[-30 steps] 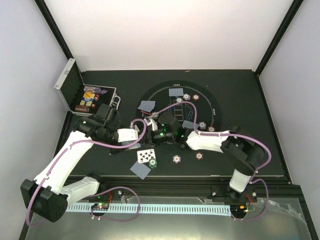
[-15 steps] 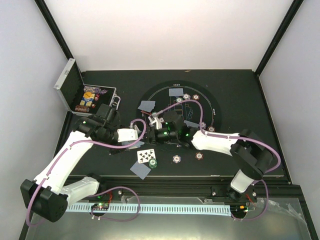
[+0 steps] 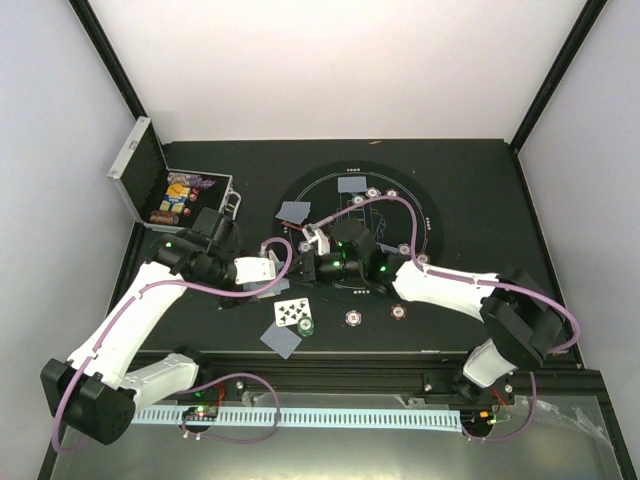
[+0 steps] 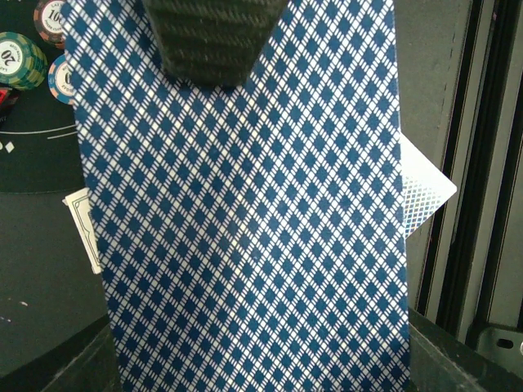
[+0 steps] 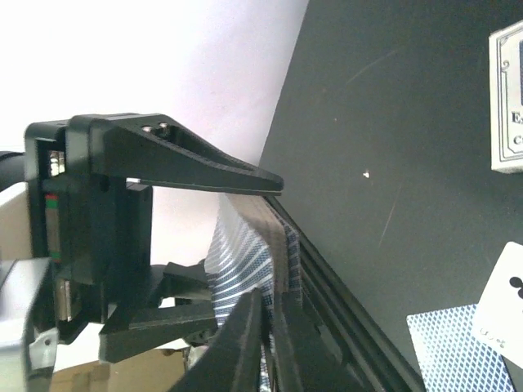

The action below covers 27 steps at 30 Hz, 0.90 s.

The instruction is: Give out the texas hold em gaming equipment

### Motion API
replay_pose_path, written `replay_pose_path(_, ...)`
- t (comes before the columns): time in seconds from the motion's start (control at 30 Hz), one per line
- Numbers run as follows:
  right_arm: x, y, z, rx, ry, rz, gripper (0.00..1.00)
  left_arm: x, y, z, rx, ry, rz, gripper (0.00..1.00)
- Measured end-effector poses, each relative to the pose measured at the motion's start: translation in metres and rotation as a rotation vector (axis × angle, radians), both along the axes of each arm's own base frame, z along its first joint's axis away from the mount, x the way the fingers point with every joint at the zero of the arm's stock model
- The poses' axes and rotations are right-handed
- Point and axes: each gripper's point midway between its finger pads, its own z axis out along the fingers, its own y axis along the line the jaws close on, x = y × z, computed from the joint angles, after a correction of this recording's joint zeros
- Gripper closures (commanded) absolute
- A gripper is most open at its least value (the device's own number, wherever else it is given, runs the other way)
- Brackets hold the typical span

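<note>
My left gripper (image 3: 268,270) is shut on a deck of playing cards (image 4: 245,229) whose blue diamond backs fill the left wrist view, with one dark finger (image 4: 214,41) lying over the top card. My right gripper (image 5: 268,306) is at that deck (image 5: 255,237), and its jaws are pinched on the edge of the outermost card. In the top view the two grippers meet at the mat's left edge, the right gripper (image 3: 305,265) beside the left. Dealt cards (image 3: 352,184) (image 3: 295,211) (image 3: 281,339), a face-up card (image 3: 292,312) and poker chips (image 3: 372,193) (image 3: 352,318) (image 3: 399,311) lie around the round mat (image 3: 425,215).
The silver case (image 3: 150,180) stands open at the back left with chips inside. A green chip (image 3: 308,325) rests beside the face-up card. A white card box (image 5: 508,98) lies on the table in the right wrist view. Metal rails (image 3: 400,385) run along the near edge.
The right arm has drawn back slightly to the right at the deck held by the left gripper, and its jaws have closed on a card. The left arm has not moved.
</note>
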Motion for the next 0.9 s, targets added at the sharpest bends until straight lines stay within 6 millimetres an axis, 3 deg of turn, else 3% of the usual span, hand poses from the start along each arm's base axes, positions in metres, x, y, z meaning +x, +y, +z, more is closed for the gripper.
replay_pose_path(0.2, 0.002, -0.009, 0.009, 0.006, -0.006, -0.019, 0.99, 0.001, 0.000, 0.000, -0.001, -0.004, 0.000, 0.98)
replay_pose_path(0.53, 0.008, -0.026, 0.004, 0.025, 0.044, -0.055, 0.99, 0.001, 0.000, 0.000, 0.001, -0.005, 0.001, 0.98)
replay_pose_path(0.63, 0.024, -0.048, 0.009, 0.040, 0.048, -0.108, 0.99, 0.001, 0.000, 0.000, 0.003, -0.005, 0.001, 0.98)
replay_pose_path(0.9, 0.101, -0.124, 0.039, 0.061, -0.018, -0.310, 0.99, 0.001, 0.001, 0.000, 0.004, -0.006, 0.002, 0.98)
